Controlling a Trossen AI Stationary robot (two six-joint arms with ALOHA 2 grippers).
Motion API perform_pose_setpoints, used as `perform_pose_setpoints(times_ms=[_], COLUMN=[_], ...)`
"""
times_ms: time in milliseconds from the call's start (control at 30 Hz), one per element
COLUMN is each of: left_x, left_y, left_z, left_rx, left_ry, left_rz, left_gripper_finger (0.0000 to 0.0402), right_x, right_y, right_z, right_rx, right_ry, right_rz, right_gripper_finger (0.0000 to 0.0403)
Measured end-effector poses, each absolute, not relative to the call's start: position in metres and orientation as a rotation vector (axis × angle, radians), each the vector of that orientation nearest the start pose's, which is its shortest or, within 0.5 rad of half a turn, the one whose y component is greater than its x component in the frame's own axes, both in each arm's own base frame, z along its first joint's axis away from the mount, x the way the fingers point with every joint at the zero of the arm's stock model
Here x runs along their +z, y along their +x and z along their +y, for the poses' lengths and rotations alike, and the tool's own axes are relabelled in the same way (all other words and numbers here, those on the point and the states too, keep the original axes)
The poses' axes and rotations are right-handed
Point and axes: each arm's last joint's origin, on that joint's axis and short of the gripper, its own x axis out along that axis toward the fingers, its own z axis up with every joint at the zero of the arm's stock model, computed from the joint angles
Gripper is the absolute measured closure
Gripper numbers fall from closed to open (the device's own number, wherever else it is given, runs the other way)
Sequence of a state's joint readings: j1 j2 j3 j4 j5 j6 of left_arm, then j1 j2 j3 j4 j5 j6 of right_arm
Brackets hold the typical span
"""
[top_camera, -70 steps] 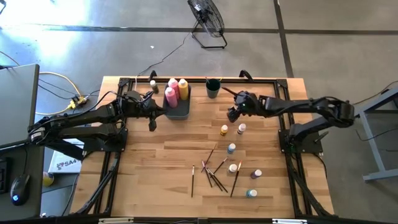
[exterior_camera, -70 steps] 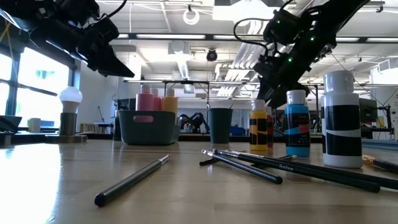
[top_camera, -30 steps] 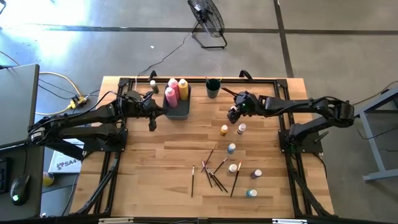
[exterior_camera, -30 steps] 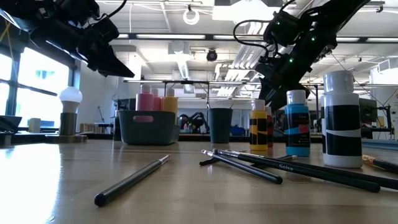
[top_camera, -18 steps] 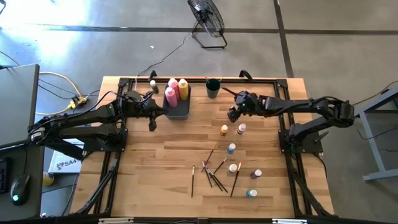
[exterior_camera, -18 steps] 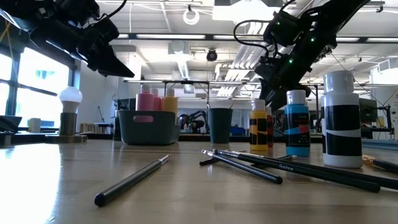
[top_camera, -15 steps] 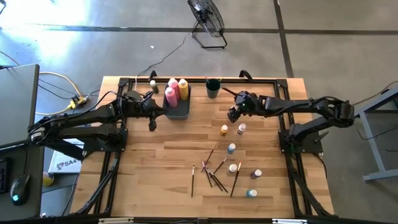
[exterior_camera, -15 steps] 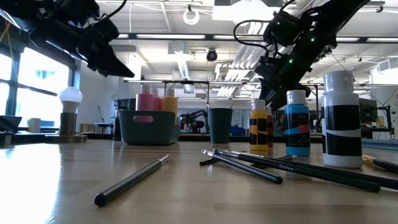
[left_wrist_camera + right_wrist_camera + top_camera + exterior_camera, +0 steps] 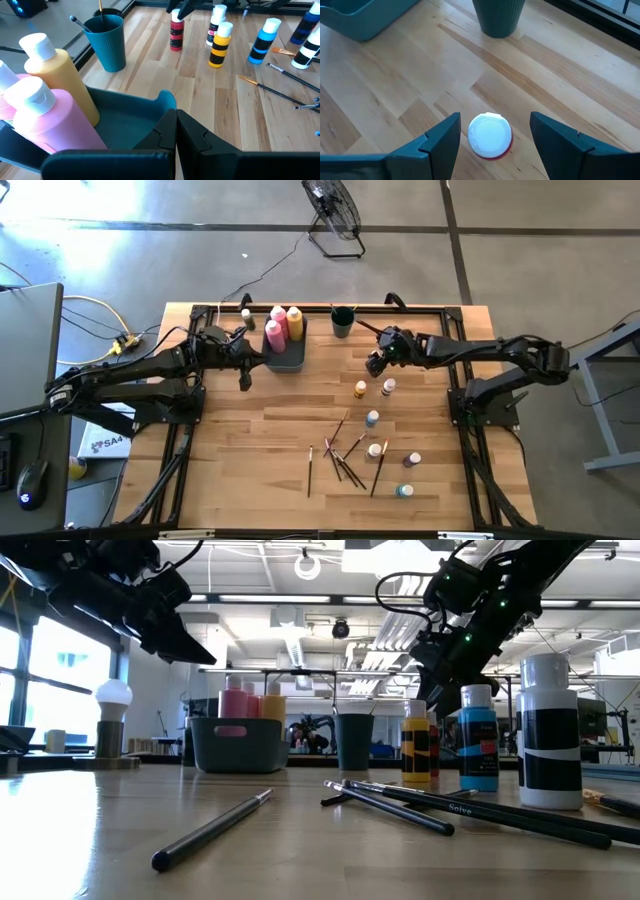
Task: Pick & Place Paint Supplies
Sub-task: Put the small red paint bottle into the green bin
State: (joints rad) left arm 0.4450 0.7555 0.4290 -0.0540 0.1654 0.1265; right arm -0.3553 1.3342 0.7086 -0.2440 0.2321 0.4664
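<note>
A small red paint bottle with a white cap point(image 9: 490, 135) stands on the table between the open fingers of my right gripper point(image 9: 495, 121), which hangs over it and slants down; the fingers stand clear of it on both sides. My left gripper point(image 9: 175, 114) is shut and empty, held in the air beside the dark teal bin point(image 9: 288, 356). In the bin stand two pink squeeze bottles point(image 9: 273, 334) and the yellow one point(image 9: 295, 322). Several small white-capped bottles, such as a yellow one point(image 9: 360, 389), and several thin brushes point(image 9: 345, 455) are spread over the table's middle and near right.
A teal cup point(image 9: 343, 321) holding a brush stands at the far edge, between the bin and my right gripper. A white knob on a round tan base point(image 9: 112, 725) stands at the far left. Bare wood lies at the table's near left point(image 9: 240, 470).
</note>
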Motion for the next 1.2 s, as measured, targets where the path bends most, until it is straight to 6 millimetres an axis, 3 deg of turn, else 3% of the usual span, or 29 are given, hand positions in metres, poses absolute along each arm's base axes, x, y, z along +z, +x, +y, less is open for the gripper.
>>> perform_pose_setpoints(times_ms=[367, 733, 1200], left_x=[0.227, 0.227, 0.227], left_y=[0.154, 0.154, 0.154], left_z=[0.068, 0.068, 0.068], left_rx=[0.253, 0.253, 0.255], left_ry=[0.009, 0.009, 0.010], left_rz=[0.381, 0.382, 0.386], left_gripper_finger=[0.0402, 0.0402, 0.0402], right_x=[0.190, 0.170, 0.174], right_y=[0.234, 0.243, 0.246], right_z=[-0.094, -0.097, -0.098], right_rx=[-0.748, -0.766, -0.752], right_ry=[0.482, 0.490, 0.477], right_rz=[0.764, 0.816, 0.771], right_gripper_finger=[0.0171, 0.0171, 0.0171])
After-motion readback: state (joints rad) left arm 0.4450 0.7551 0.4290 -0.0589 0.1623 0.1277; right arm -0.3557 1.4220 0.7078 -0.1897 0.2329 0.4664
